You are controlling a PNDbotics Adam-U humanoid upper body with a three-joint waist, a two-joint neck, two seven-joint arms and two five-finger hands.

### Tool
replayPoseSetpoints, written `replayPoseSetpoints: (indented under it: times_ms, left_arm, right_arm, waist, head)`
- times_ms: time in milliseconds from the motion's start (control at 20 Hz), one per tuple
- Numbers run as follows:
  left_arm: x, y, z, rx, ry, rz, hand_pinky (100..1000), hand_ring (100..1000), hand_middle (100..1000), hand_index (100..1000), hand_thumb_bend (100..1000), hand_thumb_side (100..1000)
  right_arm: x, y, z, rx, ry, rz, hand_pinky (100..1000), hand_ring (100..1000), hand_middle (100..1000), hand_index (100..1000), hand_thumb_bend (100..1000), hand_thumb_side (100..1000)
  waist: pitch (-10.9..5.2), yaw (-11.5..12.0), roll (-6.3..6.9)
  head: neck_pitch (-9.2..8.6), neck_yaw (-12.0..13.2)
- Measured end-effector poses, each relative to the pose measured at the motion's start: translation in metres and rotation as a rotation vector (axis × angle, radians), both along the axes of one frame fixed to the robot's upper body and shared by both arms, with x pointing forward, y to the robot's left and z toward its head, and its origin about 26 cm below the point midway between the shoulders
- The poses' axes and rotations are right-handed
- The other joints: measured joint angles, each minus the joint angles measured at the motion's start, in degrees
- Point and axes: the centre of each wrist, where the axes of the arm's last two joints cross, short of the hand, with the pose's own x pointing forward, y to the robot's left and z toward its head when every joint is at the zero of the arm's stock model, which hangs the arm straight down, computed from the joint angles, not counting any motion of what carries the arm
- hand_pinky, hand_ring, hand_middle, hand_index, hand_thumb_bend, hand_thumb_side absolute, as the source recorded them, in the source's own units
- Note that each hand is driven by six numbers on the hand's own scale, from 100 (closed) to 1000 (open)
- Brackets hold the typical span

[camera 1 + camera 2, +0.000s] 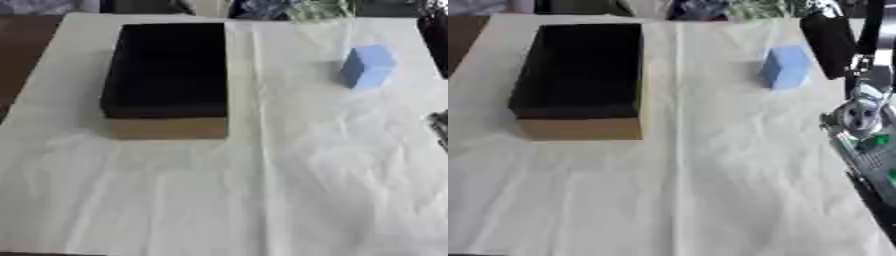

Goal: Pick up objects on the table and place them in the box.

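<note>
In the upper left of the frame a box [166, 75] sits on the table [262, 200], which is covered with a crinkled white sheet; the box is open at the top, black inside, with a tan cardboard wall facing the near edge. Nothing can be seen lying in its dark interior. To the right of it, across a bare strip of sheet with a long crease, a light blue block [367, 66] stands in the upper right, well apart from the box. Further right still, in the right eye view, the robot's right arm [864, 125] comes down along the right edge of the frame, black with silver joints and a bit of green showing. A black part of it reaches up just beside the block, to the block's right, seemingly not touching it. Whether this is the right hand itself I cannot tell, nor how its fingers stand. The left hand shows nowhere.
</note>
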Motion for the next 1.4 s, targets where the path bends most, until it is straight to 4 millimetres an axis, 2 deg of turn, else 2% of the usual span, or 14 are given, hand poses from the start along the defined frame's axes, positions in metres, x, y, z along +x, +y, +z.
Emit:
replayPoseSetpoints:
  times_ms: [300, 450, 600, 750, 950, 1200, 1400]
  left_arm:
    - [0.000, 0.000, 0.000, 0.000, 0.000, 0.000, 1000, 597, 692, 867, 100, 675]
    - [0.000, 0.000, 0.000, 0.000, 0.000, 0.000, 1000, 597, 692, 866, 100, 675]
    - [0.000, 0.000, 0.000, 0.000, 0.000, 0.000, 1000, 597, 692, 866, 100, 674]
    - [0.000, 0.000, 0.000, 0.001, 0.002, -0.001, 1000, 597, 692, 866, 100, 673]
    - [-0.001, 0.001, -0.002, 0.003, 0.011, 0.001, 1000, 597, 692, 866, 100, 673]
    - [-0.002, 0.001, -0.003, 0.009, 0.017, -0.002, 1000, 597, 693, 866, 100, 672]
    - [-0.002, 0.002, -0.004, 0.015, 0.023, -0.003, 1000, 597, 693, 867, 100, 672]
  right_arm:
    - [0.000, 0.000, 0.000, -0.002, 0.002, -0.002, 859, 807, 691, 857, 100, 525]
    - [0.000, -0.001, 0.007, -0.028, 0.003, -0.023, 861, 815, 705, 856, 100, 487]
    - [0.000, -0.006, 0.022, -0.125, 0.046, -0.073, 863, 823, 714, 854, 100, 461]
    - [-0.002, -0.011, 0.041, -0.255, 0.128, -0.137, 867, 834, 734, 850, 100, 367]
    - [-0.006, -0.015, 0.067, -0.436, 0.244, -0.191, 872, 847, 758, 852, 100, 302]
    - [-0.008, -0.015, 0.094, -0.626, 0.372, -0.223, 881, 864, 790, 867, 100, 303]
    - [0.004, -0.021, 0.104, -0.728, 0.478, -0.244, 900, 897, 838, 909, 100, 364]
  waist:
    - [0.00, -0.1, 0.02]
    - [-0.05, -0.1, 0.02]
    - [-0.56, -0.2, -0.13]
    - [-0.95, 0.0, -0.41]
    - [-1.45, 0.0, -0.43]
    - [-2.11, 0.0, -0.51]
    - [-2.20, 0.0, -0.62]
  head:
    - [0.00, 0.0]
    - [0.01, 0.0]
    - [0.03, -0.1]
    - [0.08, -0.1]
    - [0.52, -0.1]
    - [0.84, -0.4]
    - [1.01, -0.6]
